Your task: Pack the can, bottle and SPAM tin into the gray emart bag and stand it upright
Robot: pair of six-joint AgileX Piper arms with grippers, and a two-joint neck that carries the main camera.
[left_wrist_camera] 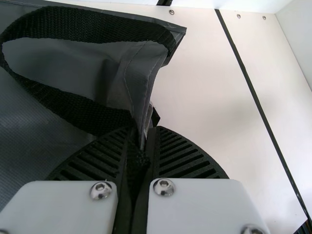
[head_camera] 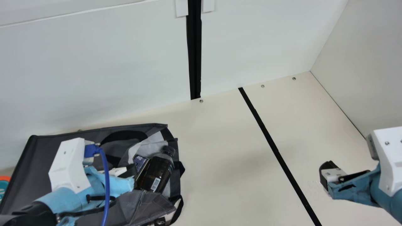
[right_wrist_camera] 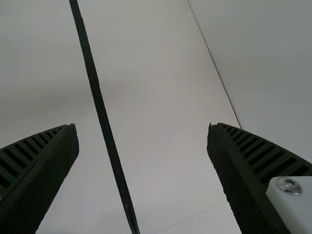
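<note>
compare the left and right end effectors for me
The left end effector is closed on the edge of the bag, while the right end effector is wide open with nothing between its fingers.
The left end effector is at the bag, at the main view's left; the right end effector is over the table, at its right.
Both have black ribbed fingers.

In the main view, a cream table (head_camera: 226,150) spreads from the lower left of the frame to its right side. A narrow black strip (head_camera: 276,153) slants across it toward the bottom right, and small screws (head_camera: 262,86) dot its far edge. The gray emart bag (head_camera: 28,175) lies at lower left, beside an orange-and-teal object (head_camera: 2,185), partly cut off.
</note>
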